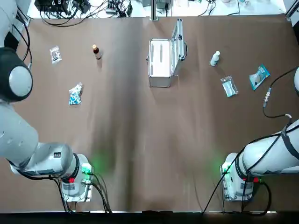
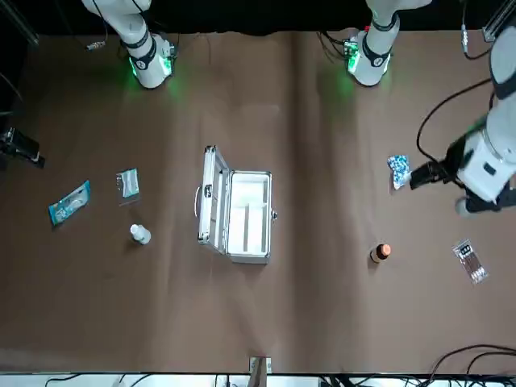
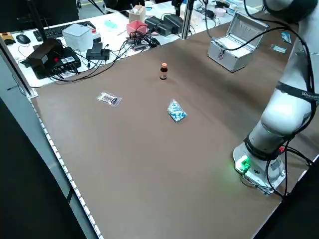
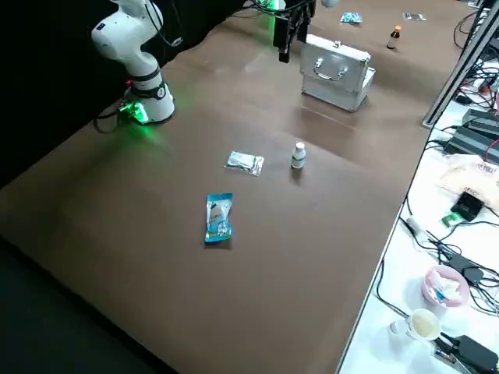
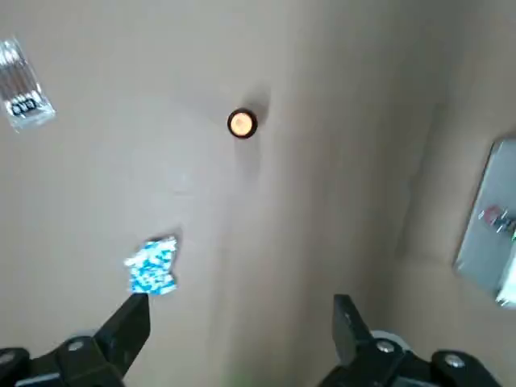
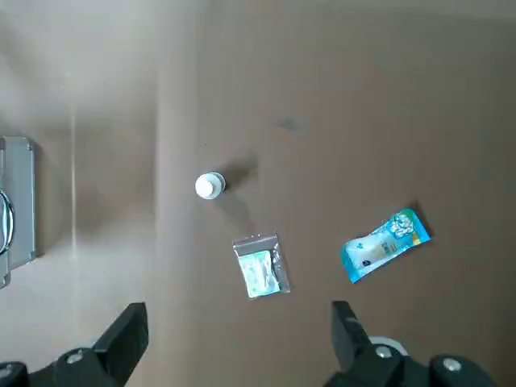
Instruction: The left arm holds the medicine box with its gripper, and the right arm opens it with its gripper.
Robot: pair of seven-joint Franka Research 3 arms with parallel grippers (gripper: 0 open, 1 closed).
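The medicine box (image 1: 161,63) is a silver metal case at the far middle of the table, standing open with its lid upright (image 2: 211,205); its white inside is empty. My left gripper (image 5: 240,322) hangs open high over the left part of the table, holding nothing, and the box (image 5: 492,218) shows only at the edge of its wrist view. Equally high over the right part, my right gripper (image 6: 238,330) is open and empty, with the box (image 6: 16,201) at the edge of its view. Neither gripper touches the box.
Left of the box lie a brown bottle with an orange cap (image 1: 96,51), a blue pill packet (image 1: 75,94) and a blister pack (image 1: 55,54). To its right are a white bottle (image 1: 215,58), a clear bag (image 1: 229,86) and a blue pouch (image 1: 259,76). Cables run along the far edge.
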